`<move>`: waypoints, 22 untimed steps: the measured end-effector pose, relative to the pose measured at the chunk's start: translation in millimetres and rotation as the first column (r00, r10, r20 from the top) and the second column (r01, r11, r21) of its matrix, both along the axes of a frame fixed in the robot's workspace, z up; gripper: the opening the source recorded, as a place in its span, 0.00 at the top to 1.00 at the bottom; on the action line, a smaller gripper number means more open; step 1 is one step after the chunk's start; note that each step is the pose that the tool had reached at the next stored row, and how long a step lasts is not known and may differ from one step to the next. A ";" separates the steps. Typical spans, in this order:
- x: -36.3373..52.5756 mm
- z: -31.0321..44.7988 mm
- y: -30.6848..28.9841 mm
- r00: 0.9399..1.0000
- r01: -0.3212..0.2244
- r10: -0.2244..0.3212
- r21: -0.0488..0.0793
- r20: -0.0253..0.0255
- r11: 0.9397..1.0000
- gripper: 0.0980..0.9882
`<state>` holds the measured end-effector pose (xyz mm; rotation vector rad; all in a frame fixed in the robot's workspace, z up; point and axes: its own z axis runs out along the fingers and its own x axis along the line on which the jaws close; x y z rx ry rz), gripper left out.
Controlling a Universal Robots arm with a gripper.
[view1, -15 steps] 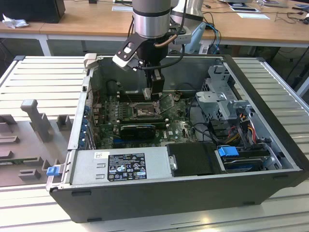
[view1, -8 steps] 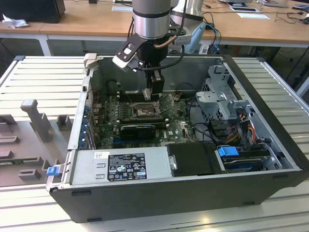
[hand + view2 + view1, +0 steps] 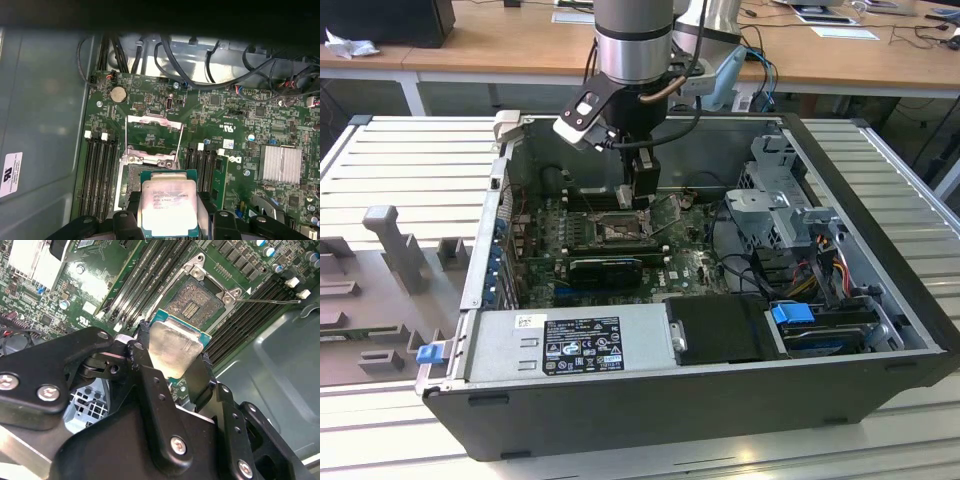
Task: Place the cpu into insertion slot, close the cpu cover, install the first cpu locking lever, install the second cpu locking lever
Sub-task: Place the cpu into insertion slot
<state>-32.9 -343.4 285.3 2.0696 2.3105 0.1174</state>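
Second wrist view: jaws clamp the cpu (image 3: pixel 172 347) mid-frame, apparently short of the slot (image 3: pixel 196 297); best lowered level, corners matched.

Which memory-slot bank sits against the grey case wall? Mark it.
In the first wrist view, the memory-slot bank bordering the grey case wall. The other bank has a silver heatsink on its far side instead.

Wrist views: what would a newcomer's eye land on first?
The pale silver cpu, pinched in the claw, dominates both wrist views. Close by, the insertion slot sits bare, its cpu cover swung open. In the exterior view, the arm reaches down into an open computer case.
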 end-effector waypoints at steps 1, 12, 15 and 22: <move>0.0 -0.3 0.0 1.000 0.000 0.000 0.000 0.000 1.000 0.52; -0.1 -15.7 0.8 0.990 0.143 -0.143 0.000 0.000 0.990 0.52; 0.0 -18.9 0.9 0.986 0.166 -0.166 -0.011 0.002 0.986 0.52; -4.4 -34.8 4.2 0.990 0.139 -0.139 -0.011 0.003 0.990 0.52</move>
